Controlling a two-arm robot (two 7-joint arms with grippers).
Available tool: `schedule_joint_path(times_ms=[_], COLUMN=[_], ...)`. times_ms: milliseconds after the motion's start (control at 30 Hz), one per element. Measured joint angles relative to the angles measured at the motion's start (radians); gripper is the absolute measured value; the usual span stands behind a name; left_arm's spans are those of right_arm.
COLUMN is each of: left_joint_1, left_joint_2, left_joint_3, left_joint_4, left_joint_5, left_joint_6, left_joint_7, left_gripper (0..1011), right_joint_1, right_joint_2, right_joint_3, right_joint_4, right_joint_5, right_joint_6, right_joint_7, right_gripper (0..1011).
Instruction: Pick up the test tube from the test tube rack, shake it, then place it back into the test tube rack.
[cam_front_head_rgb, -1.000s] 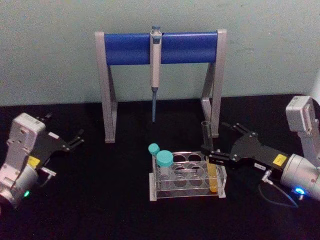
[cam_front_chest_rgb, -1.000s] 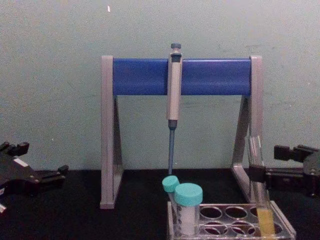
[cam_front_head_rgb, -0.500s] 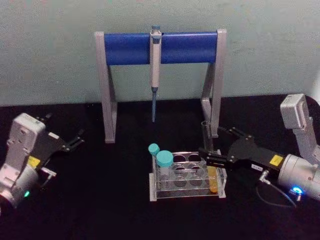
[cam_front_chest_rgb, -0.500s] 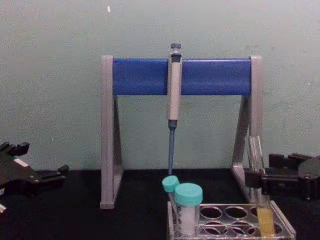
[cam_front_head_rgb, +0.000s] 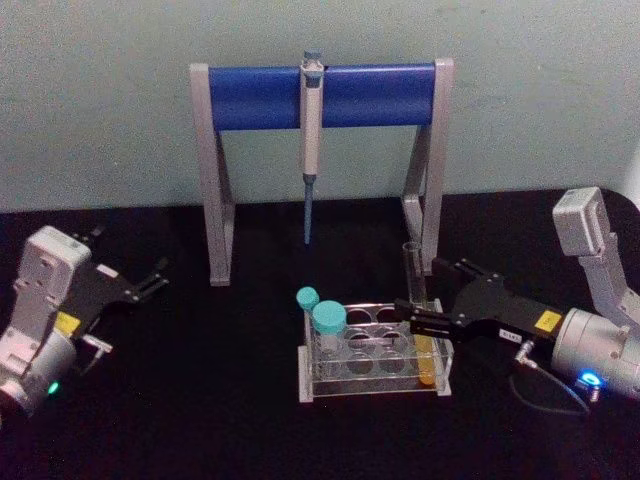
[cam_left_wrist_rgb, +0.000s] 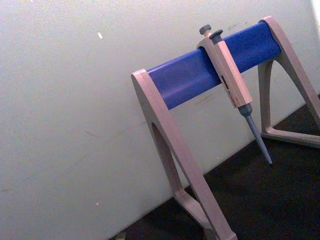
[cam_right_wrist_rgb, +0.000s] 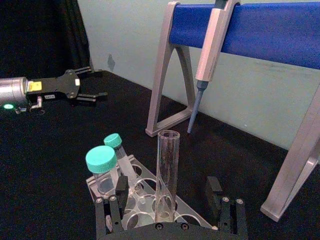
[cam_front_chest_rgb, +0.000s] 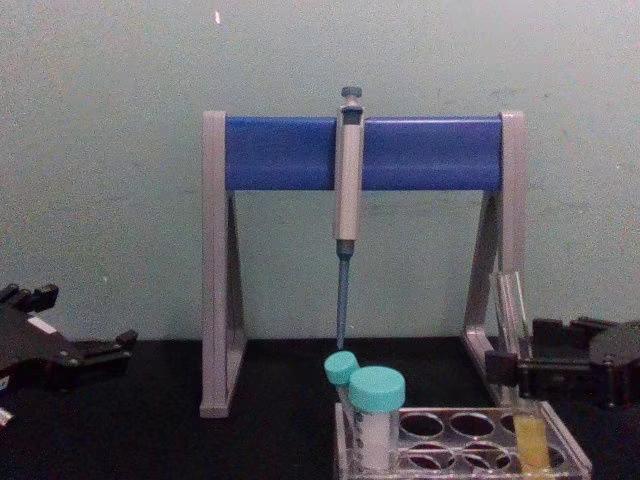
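The test tube (cam_front_head_rgb: 414, 278) stands in a hole at the right end of the test tube rack (cam_front_head_rgb: 350, 386), in the near row as far as I can judge; its long axis is close to vertical, with the open mouth up, the rounded end down in the hole and the yellow-orange liquid settled in the lower part; the hole alone keeps it upright, since nothing grips it yet. The right gripper (cam_front_head_rgb: 412, 316) reaches in level from the robot's right at the height of the bare glass above the rack; in the right wrist view its fingers (cam_right_wrist_rgb: 120, 192) are spread wide to either side of the tube, with a clear gap on each side and holding nothing, probably lined up to close on the glass and lift it straight out along its axis. Two teal-capped tubes (cam_front_head_rgb: 328, 320) occupy the rack's left end, apart from the tube. Behind the rack, a pipette (cam_front_head_rgb: 311, 150) hangs tip-down from the grey-and-blue stand (cam_front_head_rgb: 250, 97). The left gripper (cam_front_head_rgb: 152, 279) sits parked well off to the left over the black table (cam_front_head_rgb: 220, 400), its fingers apart and empty.
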Motion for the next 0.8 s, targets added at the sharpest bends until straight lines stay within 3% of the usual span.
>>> schedule_joint_path(times_ms=[800], left_joint_1=[0.0], left_joint_2=[0.0], left_joint_3=[0.0], left_joint_4=[0.0], left_joint_5=[0.0], left_joint_6=[0.0], left_joint_7=[0.0], left_gripper=[1001], right_joint_1=[0.007], right_joint_2=[0.006], right_joint_3=[-0.013], right_joint_4=[0.004], right_joint_5=[-0.039], right_joint_6=[-0.031], right_joint_7=[-0.003], right_gripper=[1000])
